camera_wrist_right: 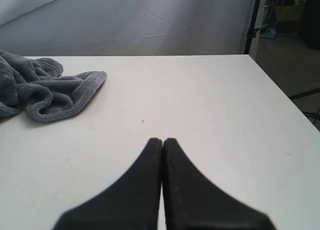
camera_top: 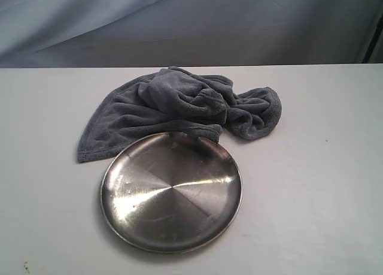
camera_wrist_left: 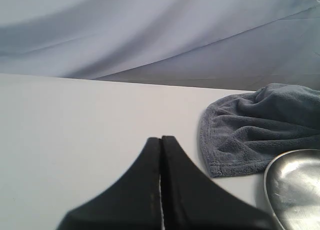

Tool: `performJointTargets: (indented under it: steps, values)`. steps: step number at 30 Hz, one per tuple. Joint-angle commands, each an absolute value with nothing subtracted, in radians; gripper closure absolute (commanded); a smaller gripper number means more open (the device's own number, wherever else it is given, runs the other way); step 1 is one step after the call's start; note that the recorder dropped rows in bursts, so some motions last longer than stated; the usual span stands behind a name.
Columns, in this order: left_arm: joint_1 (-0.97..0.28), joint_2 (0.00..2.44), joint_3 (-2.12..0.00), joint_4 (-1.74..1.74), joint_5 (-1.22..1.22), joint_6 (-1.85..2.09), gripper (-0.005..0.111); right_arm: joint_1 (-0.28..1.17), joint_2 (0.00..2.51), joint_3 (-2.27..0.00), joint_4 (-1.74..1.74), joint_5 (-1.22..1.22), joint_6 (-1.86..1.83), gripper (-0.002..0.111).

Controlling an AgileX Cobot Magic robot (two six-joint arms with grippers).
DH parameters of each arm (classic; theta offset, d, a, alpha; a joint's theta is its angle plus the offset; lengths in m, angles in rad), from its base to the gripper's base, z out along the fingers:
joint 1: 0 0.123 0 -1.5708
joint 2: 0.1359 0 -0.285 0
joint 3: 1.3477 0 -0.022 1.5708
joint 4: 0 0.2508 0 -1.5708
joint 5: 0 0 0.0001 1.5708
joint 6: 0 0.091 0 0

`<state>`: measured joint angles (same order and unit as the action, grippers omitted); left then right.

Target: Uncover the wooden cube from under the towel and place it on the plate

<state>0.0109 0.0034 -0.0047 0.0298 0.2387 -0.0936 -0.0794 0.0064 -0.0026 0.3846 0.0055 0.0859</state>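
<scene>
The left jaws were pressed shut on nothing, well above the counter and off to the left of the towel. The right jaws were likewise closed and empty on the other side. Both seemed parked wide to leave the middle free. The towel lay bunched in 1 heap, its front hem touching or just overlapping the far rim of the plate. The wooden cube was not visible. It probably sat under the heap's raised middle, so the cloth needed lifting first.

No legible txt, none on towel, none on plate
</scene>
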Motion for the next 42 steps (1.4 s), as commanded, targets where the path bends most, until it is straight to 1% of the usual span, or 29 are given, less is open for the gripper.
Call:
performJointTargets:
  steps: [1,33,38,42]
  values:
    - [0.012,0.0,0.0,0.025,0.236,-0.096,0.107,-0.079,0.0,0.0,0.39,0.017,0.09,0.105]
    - [0.012,0.0,0.0,0.039,0.221,-0.096,0.107,-0.079,0.0,0.0,0.39,0.017,0.09,0.105]
    - [0.012,0.0,0.0,-0.071,0.184,-0.104,0.107,-0.079,0.0,0.0,0.39,0.017,0.09,0.105]
    - [0.012,0.0,0.0,-0.23,0.068,-0.143,0.107,-0.079,0.0,0.0,0.39,0.017,0.09,0.105]
